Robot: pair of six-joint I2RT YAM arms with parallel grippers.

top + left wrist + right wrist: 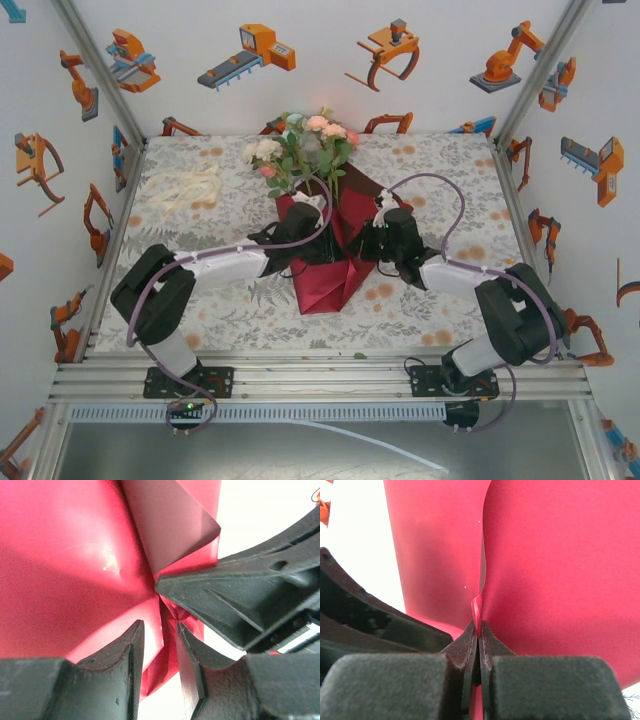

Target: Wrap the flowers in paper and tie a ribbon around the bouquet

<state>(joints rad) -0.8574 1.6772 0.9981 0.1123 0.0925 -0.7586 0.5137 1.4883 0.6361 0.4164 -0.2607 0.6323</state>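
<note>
Flowers [305, 150], pink, peach and white roses on thin green stems, lie mid-table toward the back, stems tucked into the folded dark red matte paper [335, 262]. Your right gripper [477, 630] is pinched tight on a paper edge. Your left gripper [159, 630] has its jaws apart with a fold between them. Top view adds the cream-white ribbon [185, 185], piled far left on the floral tablecloth [440, 170].
</note>
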